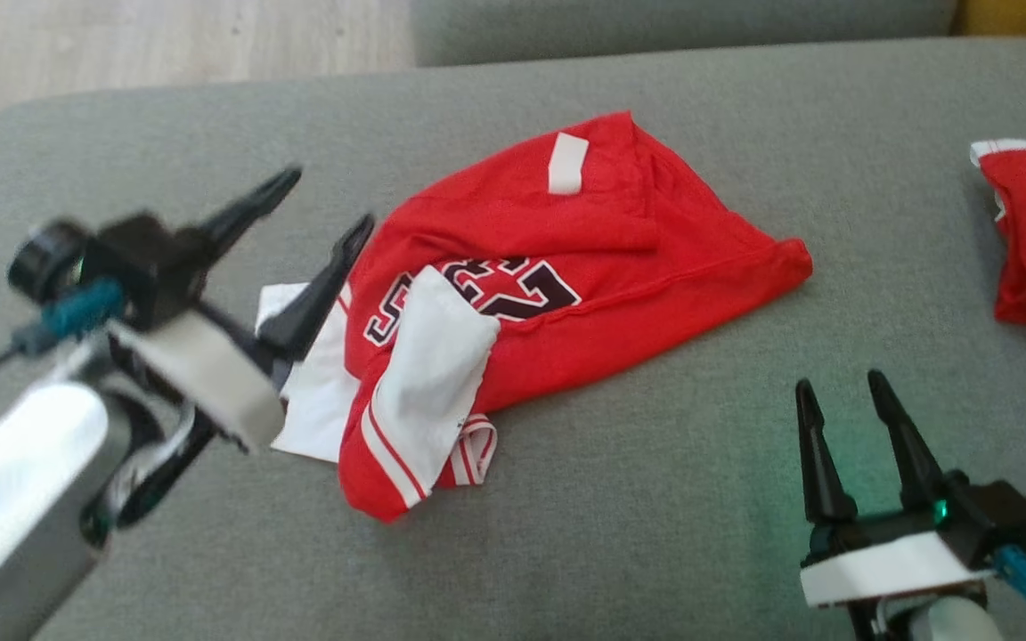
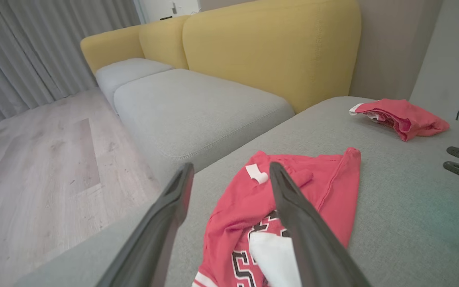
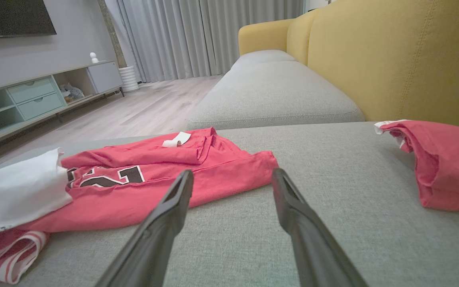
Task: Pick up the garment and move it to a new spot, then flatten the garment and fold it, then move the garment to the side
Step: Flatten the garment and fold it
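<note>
Grey sofa (image 1: 611, 534), crumpled garment (image 1: 566, 267), left hand (image 1: 330, 198) and right hand (image 1: 838, 380) spread empty, cabinet (image 3: 34, 95) from right wrist

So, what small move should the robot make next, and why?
Probably lower the left gripper onto the garment and close on its white-panelled edge. The gripper is open and poised at that edge, the garment lies crumpled and unheld on the grey cushion, and the right gripper is open over bare cushion, apart from it.
</note>
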You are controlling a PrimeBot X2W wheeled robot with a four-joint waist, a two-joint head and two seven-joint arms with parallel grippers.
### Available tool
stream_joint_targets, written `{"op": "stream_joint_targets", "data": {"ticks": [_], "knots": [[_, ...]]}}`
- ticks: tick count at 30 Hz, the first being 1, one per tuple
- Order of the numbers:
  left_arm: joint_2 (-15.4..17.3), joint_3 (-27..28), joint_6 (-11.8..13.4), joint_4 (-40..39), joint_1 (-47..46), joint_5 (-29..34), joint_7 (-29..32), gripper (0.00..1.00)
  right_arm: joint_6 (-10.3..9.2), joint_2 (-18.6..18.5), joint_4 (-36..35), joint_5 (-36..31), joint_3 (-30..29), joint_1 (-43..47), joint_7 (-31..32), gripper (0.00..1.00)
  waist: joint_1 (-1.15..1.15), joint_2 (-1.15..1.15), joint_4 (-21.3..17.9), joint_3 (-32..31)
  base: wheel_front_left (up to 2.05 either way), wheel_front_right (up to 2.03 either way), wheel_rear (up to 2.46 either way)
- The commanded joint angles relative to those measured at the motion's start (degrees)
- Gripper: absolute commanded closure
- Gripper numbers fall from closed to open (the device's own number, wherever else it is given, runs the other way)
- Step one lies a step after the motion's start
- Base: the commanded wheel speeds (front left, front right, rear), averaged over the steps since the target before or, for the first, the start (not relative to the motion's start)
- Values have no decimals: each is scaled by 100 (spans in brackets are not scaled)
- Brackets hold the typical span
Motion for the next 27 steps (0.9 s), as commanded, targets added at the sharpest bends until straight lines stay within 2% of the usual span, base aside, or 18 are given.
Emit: {"op": "stream_joint_targets", "data": {"ticks": [1, 5, 11, 17, 23, 27], "knots": [[198, 266, -50, -126, -382, 41, 68, 0, -5, -35, -185, 4, 148, -221, -22, 0, -1, 0, -85, 98, 0, 0, 0], [-191, -88, -296, -112, -733, 136, 399, 0, -5, -35, -185, 78, 139, -308, -22, 0, -1, 0, -207, 252, 0, 0, 0], [-997, -742, -353, 239, -502, 200, 428, 0, -5, -35, -190, 177, 168, -398, -22, 0, -1, 0, -334, 407, 0, 0, 0], [-1578, -1112, -89, 1072, -92, 347, 191, 0, -5, -35, -208, 166, 103, -431, -22, 0, -1, 0, -305, 500, 0, 0, 0], [-1818, -1089, 267, 2081, -35, 631, -252, 0, -5, -35, -220, 72, 47, -446, -22, 0, -1, 0, -205, 554, 0, 0, 0], [-2010, -1062, 268, 2551, -24, 568, -440, 0, -5, -35, -228, 47, 33, -467, -22, 0, -1, 0, -145, 575, 0, 0, 0]]}}
